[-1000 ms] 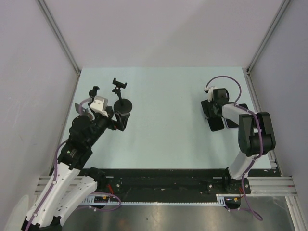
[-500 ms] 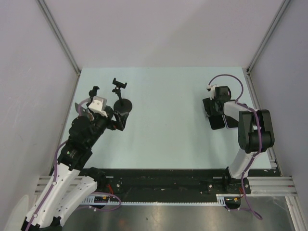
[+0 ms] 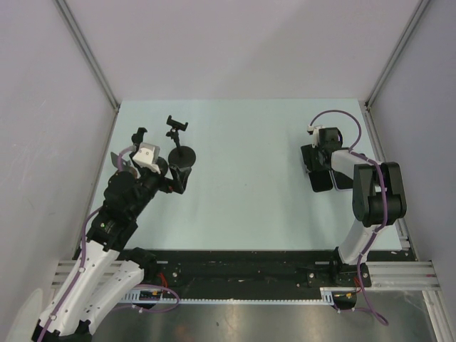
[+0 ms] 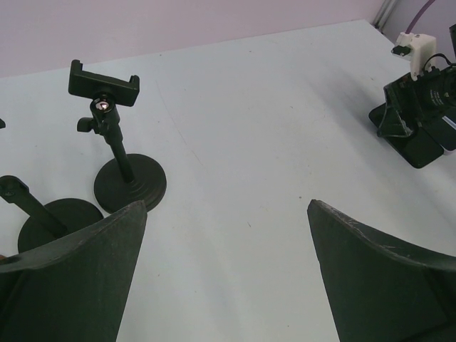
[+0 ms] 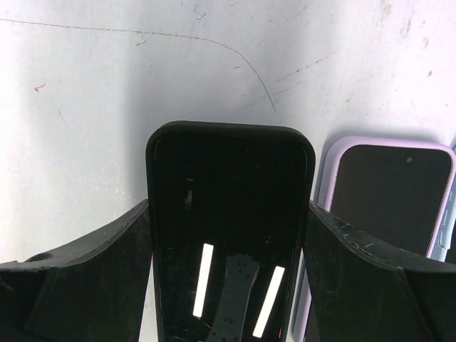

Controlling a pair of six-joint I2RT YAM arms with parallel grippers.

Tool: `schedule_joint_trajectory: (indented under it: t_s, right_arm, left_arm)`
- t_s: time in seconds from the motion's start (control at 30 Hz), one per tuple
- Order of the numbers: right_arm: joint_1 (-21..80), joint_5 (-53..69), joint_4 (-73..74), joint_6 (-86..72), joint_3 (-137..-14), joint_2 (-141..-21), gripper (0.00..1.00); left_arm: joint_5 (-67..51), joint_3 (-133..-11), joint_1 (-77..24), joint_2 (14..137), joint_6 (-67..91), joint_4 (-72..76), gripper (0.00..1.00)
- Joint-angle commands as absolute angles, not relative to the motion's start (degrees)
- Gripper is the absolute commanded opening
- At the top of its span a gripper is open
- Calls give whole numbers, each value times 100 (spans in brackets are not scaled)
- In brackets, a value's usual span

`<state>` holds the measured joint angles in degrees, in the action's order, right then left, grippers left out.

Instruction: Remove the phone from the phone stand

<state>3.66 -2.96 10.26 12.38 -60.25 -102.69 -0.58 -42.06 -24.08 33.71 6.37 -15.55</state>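
A black phone stand (image 3: 182,149) with an empty clamp stands at the table's left, and shows in the left wrist view (image 4: 117,153). My left gripper (image 3: 178,178) is open and empty just in front of it (image 4: 226,206). The black phone (image 5: 228,214) lies flat, screen up, on the table at the right (image 3: 320,182). My right gripper (image 3: 313,167) is closed on the phone, with a finger (image 5: 107,263) at each long side.
A phone in a lilac case (image 5: 388,192) lies flat right beside the black phone (image 3: 340,182). A second black stand (image 4: 60,217) stands left of the first, partly hidden by my left arm (image 3: 139,133). Grey walls enclose the table.
My right gripper drew back a little toward the far edge while the black phone stayed on the table. My left arm shifted slightly.
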Motion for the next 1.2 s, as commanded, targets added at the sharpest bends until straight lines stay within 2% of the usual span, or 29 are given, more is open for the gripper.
schedule_joint_trajectory:
  t_s: [0.0, 0.6, 1.17]
  right_arm:
    - [343, -545, 1195, 1169, -6117, -10362, 71]
    - [439, -668, 1151, 1222, -6126, -10266, 93]
    - [589, -2074, 1125, 1388, -6126, -10362, 93]
  left_arm:
    - [-70, -4201, -2364, 3375, 492, -1406, 100]
    - [-114, -4192, -2364, 3393, 483, -1380, 100]
    - [-114, -4184, -2364, 3358, 466, -1380, 100]
